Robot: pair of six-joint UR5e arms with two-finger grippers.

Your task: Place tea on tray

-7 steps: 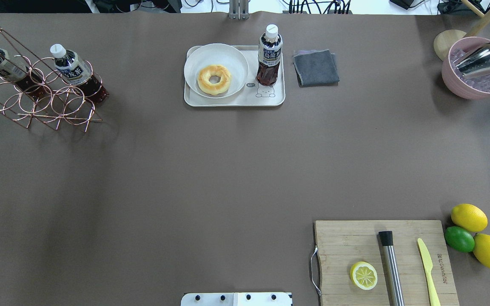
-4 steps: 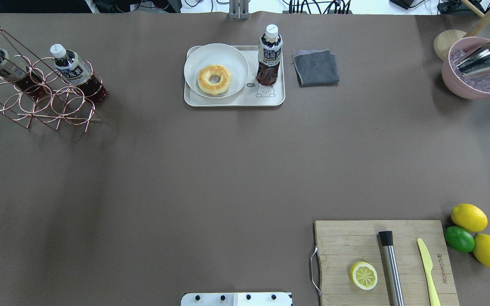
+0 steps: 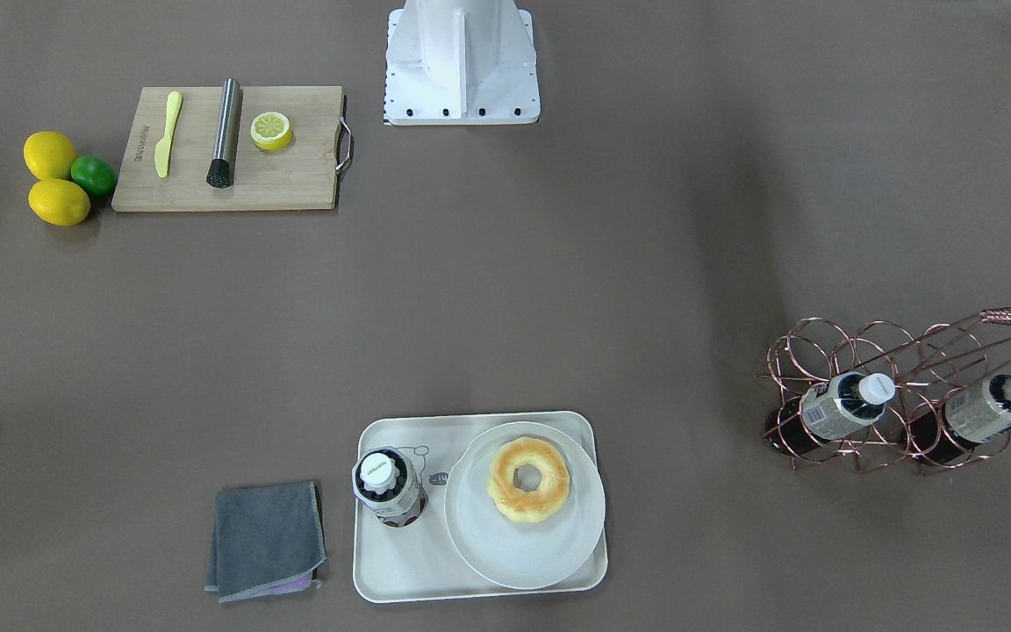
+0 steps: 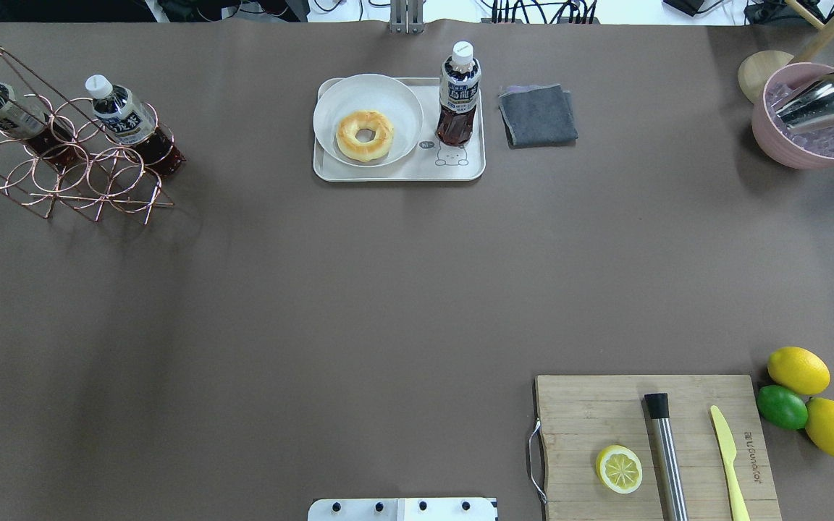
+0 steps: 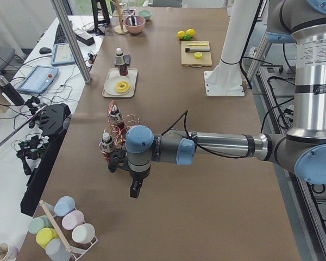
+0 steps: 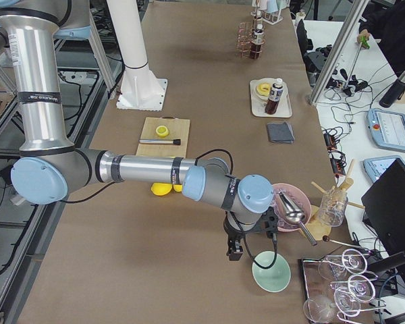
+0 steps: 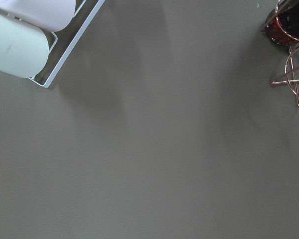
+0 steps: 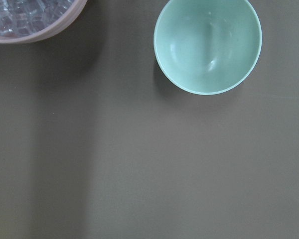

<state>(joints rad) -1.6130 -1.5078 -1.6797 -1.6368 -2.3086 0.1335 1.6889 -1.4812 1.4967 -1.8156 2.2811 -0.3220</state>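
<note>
Cream-white rectangular plastic tray (image 4: 397,172) held the clear, white-capped tea bottle (image 4: 458,98) upright beside a round white plate (image 4: 366,90); whether the left tool (image 5: 135,191) and right tool (image 6: 233,252) were spread, I could not tell.

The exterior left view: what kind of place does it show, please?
Most likely a robotics lab staged as a drinks counter: the left arm reaches over the table, pendants lie on the side desk, and tea, a donut and lemons are set out.
</note>
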